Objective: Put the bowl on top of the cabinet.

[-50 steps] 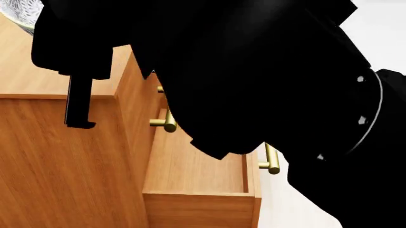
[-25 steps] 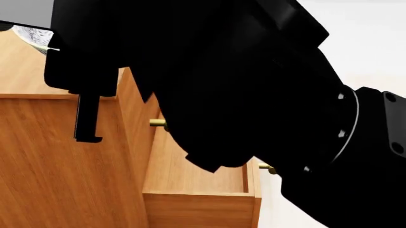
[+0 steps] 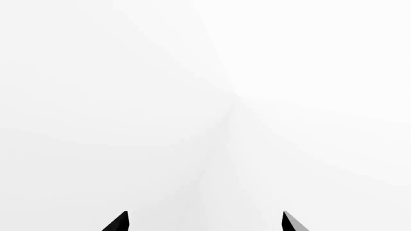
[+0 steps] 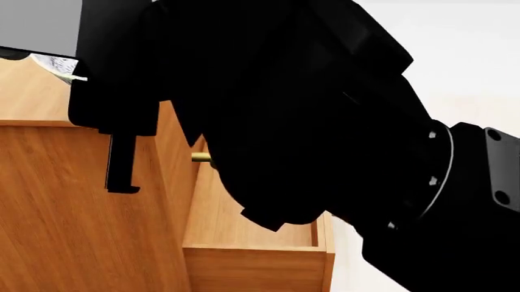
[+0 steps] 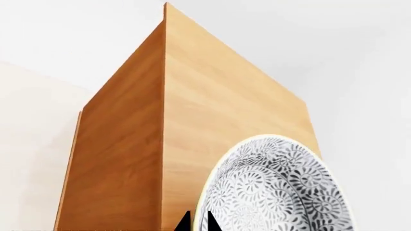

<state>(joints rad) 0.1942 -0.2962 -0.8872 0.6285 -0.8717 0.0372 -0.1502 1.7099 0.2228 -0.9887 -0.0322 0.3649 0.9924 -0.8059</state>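
Now my right tool (image 5: 198, 222) is clamping one bowl (image 5: 276, 187) over one cabinet (image 5: 192, 120); my left tool (image 3: 204, 222) is gaping apart.

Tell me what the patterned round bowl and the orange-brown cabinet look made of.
The patterned round bowl looks like glazed ceramic: smooth white surface, dense dark leaf print, pale rim. The orange-brown cabinet looks like wood or wood veneer: visible grain, matte finish. Its bar handle looks like brass.

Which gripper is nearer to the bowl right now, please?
Right. The right gripper is at the bowl's rim over the cabinet; the left gripper faces only blank white.
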